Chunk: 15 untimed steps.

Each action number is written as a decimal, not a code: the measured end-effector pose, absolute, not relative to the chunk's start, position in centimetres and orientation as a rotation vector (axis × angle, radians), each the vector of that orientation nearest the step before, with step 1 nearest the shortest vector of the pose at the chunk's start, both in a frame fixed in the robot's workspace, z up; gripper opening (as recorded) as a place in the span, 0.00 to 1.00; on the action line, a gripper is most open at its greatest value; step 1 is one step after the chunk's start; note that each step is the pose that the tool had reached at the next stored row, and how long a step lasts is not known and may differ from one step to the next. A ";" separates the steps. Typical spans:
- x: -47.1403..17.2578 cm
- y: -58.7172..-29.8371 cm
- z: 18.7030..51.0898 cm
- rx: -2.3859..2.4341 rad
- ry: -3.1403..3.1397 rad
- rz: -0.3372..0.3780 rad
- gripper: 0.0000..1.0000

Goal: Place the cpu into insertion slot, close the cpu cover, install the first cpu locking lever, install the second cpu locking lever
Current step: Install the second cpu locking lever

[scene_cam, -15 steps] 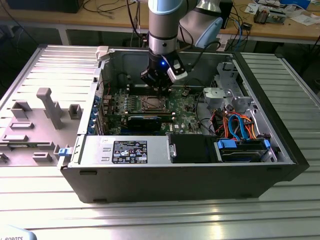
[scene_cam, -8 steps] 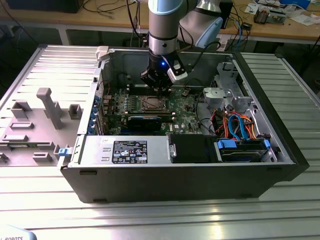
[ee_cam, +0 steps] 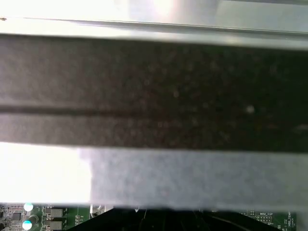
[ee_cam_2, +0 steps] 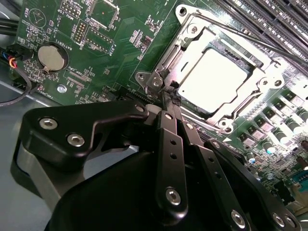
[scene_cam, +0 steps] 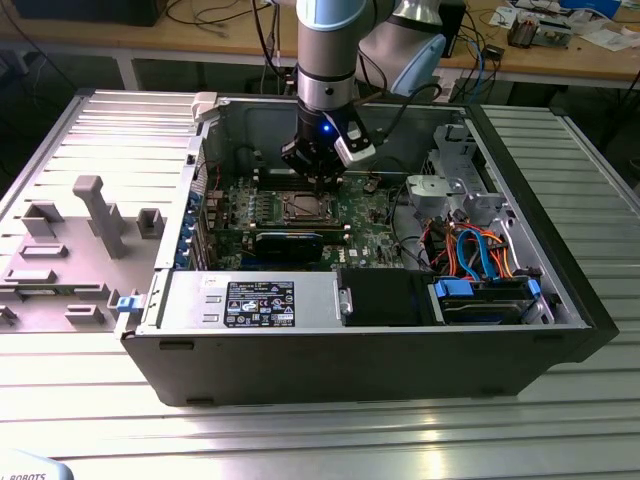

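Inside the open computer case, my gripper point(scene_cam: 322, 185) hangs over the green motherboard, at the edge of the insertion slot point(scene_cam: 303, 207). In the second wrist view the black fingers are shut together, and my gripper point(ee_cam_2: 167, 97) meets a corner of the insertion slot's silvery rim point(ee_cam_2: 155, 82). The cpu point(ee_cam_2: 216, 79) lies flat in the slot with its bright silver top showing. The cpu cover point(ee_cam_2: 191, 45) is down around it as a thin metal frame. A thin lever rod point(ee_cam_2: 250, 35) runs along the far side of the socket.
Long memory slots point(ee_cam_2: 269, 14) border the socket, and a coin battery point(ee_cam_2: 52, 57) sits on the board. A black card point(scene_cam: 290, 243), power supply point(scene_cam: 250, 300) and cabled drive cage point(scene_cam: 480, 250) crowd the case. A grey fixture plate point(scene_cam: 80, 230) lies at the exterior view's left.
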<state>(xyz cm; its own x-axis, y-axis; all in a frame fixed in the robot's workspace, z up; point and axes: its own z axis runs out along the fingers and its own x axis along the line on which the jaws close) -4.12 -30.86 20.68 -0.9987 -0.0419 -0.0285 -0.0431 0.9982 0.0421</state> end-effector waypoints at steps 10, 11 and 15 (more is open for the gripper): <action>-4.1 -31.1 20.7 -0.066 3.113 0.066 0.11; -4.1 -31.2 20.7 -0.066 3.113 0.066 0.11; -4.1 -31.2 21.0 -0.066 3.113 0.063 0.11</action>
<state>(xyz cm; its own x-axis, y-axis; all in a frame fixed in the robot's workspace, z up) -4.12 -31.21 20.99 -0.9987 -0.0420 -0.0284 -0.0431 0.9983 0.0396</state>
